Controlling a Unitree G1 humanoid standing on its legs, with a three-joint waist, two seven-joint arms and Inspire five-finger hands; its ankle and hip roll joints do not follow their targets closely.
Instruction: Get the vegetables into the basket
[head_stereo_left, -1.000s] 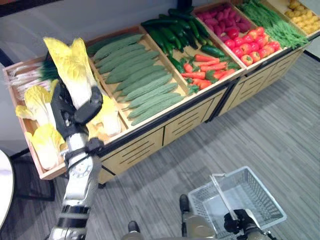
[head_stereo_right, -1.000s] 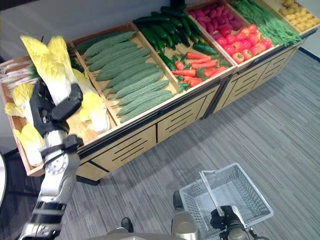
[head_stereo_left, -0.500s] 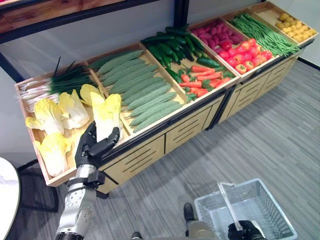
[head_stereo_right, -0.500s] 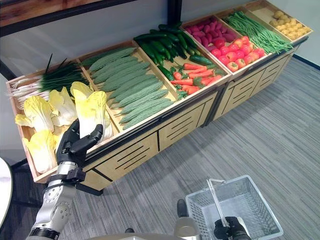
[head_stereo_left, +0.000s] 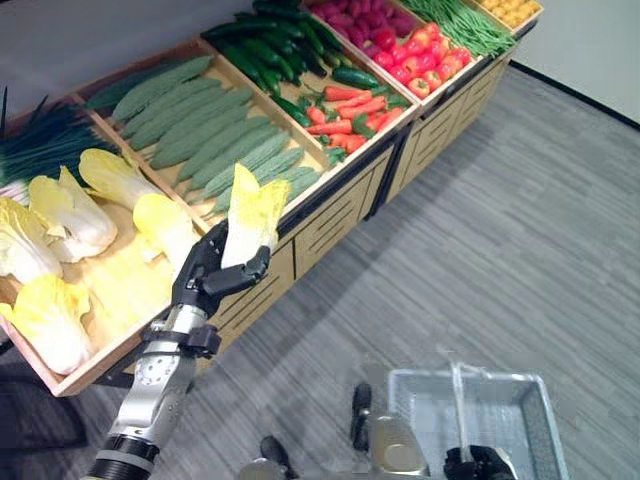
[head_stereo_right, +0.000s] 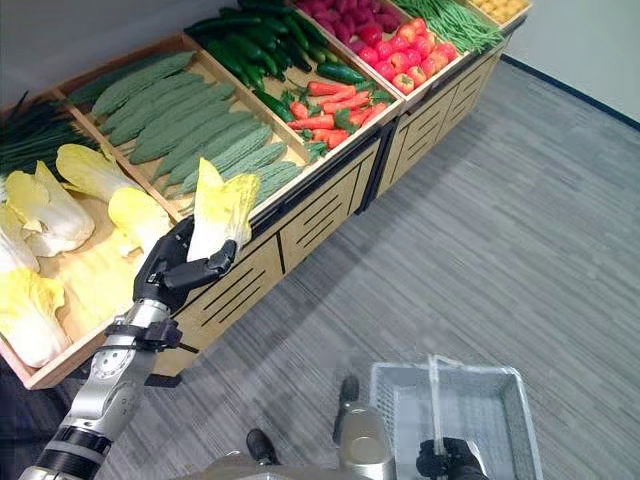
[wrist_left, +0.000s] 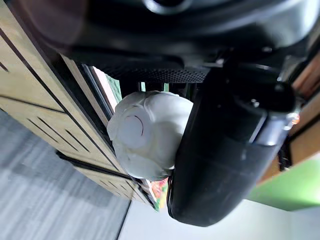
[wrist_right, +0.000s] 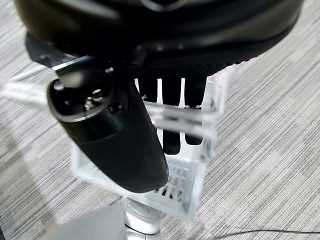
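My left hand (head_stereo_left: 207, 277) is shut on a yellow-and-white napa cabbage (head_stereo_left: 252, 212), held upright just off the front edge of the wooden produce stand (head_stereo_left: 330, 205). In the left wrist view the cabbage's pale base (wrist_left: 145, 133) sits against the dark thumb. A pale grey plastic basket (head_stereo_left: 510, 405) hangs low at the right over the grey floor. My right hand (head_stereo_right: 448, 460) is shut on the basket's handle (wrist_right: 180, 116). Several more cabbages (head_stereo_left: 70, 205) lie in the stand's left bin.
The stand's bins hold bitter gourds (head_stereo_left: 190, 130), cucumbers (head_stereo_left: 270, 45), carrots (head_stereo_left: 345, 105), apples (head_stereo_left: 425, 65), green beans (head_stereo_left: 465, 22) and scallions (head_stereo_left: 35, 140). Grey carpet (head_stereo_left: 520, 230) stretches to the right of the stand, up to a pale wall.
The left hand has carried the cabbage rightward, off the cabbage bin to the stand's front edge. The camera has turned, so the whole scene has shifted; the basket stays in the right hand.
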